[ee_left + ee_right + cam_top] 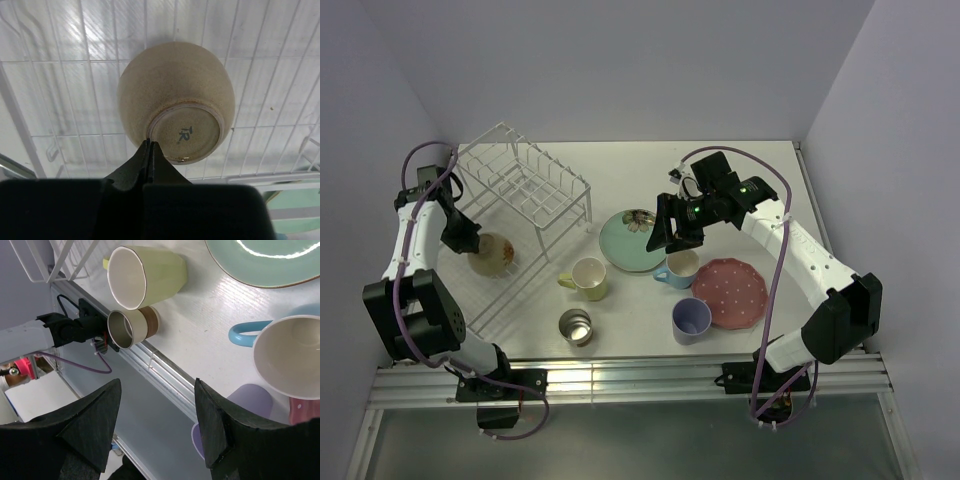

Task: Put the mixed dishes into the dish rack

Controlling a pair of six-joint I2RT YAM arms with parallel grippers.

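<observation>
The left claw [150, 146] was shut empty with the cream bowl [175, 95] tipped just ahead of its tips on the lower tray of the dish rack [525, 176], so forward drift might have shoved it askew, while the right claw [157, 390] hung open near the light blue mug [290, 355].

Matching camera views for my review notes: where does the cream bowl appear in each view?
Top external: cream bowl at left, on the lower tray of the dish rack.
Left wrist: centre, its foot toward the camera, dish rack behind it.
Right wrist: not in it; dish rack at top left.
Shared landmark: the dish rack.
</observation>
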